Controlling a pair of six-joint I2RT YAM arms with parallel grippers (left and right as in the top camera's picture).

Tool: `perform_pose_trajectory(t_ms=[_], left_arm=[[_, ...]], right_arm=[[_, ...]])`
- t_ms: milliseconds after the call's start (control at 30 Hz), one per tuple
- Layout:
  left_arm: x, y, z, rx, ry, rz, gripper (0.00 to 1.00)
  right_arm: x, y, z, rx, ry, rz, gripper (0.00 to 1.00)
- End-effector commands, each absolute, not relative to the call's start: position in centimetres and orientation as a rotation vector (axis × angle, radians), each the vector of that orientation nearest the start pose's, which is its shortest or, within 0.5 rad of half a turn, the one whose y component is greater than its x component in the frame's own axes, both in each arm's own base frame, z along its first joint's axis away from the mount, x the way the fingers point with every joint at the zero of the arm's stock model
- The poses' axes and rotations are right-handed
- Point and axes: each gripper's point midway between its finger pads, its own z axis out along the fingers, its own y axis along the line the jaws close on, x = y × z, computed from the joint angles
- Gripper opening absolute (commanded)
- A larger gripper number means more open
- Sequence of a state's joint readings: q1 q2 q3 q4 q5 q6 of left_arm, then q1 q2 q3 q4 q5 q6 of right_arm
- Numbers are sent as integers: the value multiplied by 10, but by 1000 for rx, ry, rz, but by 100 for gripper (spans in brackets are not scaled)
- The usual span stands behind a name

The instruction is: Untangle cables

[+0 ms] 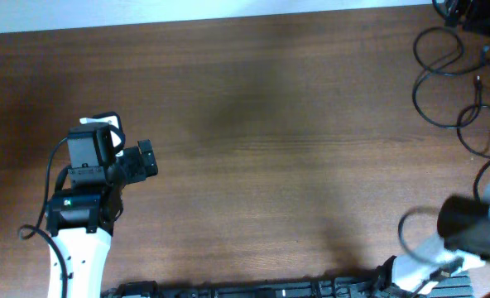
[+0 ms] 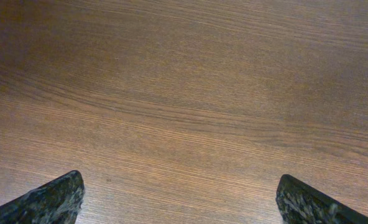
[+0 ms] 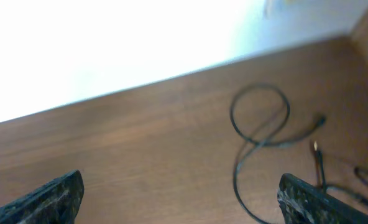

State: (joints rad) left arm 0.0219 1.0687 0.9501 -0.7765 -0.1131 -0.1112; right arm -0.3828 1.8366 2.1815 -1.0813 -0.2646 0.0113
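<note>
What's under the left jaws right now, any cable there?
Only bare wooden table shows beneath the open left jaws, with no cable there. The cables lie far off on the table's right side. The small patches directly under each jaw tip are covered.

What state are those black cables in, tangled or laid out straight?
Tangled: the black cables lie in overlapping loops that cross one another on the table, not straight.

There was one bench (image 1: 253, 124). Two arms stood at it: the left arm (image 1: 79, 240) by its left edge, the right arm (image 1: 468, 228) by its right edge. There were two grippers, the left gripper (image 2: 181, 190) and the right gripper (image 3: 181, 190). One tangle of cables (image 1: 452, 74) lay at its far-right corner; how many cables could not be told.
</note>
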Motion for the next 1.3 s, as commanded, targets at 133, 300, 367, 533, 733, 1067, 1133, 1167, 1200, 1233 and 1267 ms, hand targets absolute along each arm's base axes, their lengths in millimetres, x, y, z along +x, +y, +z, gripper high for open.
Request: perform_pose_trajectory(t_ms=[133,300,367,533,733,1067,1133,1167,1200,1233,1267], left_arm=[[295,28,188,-201,2442,117,99],[295,28,188,-201,2442,117,99],[295,28,188,-201,2442,117,99],[295,28,188,-201,2442,117,99],[295,28,188,-201,2442,117,99],[295,28,188,-201,2442,117,99],[295,28,188,-201,2442,117,99],[295,28,188,-201,2442,117,99],[295,28,188,-200,2442,117,99],[295,28,187,-201,2445,117,99],[295,28,187,-201,2445,117,99]], right_arm=[[393,-21,413,18,2220,210,99],[375,-2,384,-2,2370,258,99],[374,-2,384,-1,2372,259,99],[374,-2,383,-1,2372,259,99],[374,-2,383,-1,2372,259,99],[374,-2,383,-1,2372,259,99],[374,-2,383,-1,2372,259,99],[374,-2,383,-1,2372,259,99],[374,-2,383,-1,2372,259,99],[374,-2,383,-1,2372,259,99],[374,-2,383,-1,2372,259,99]])
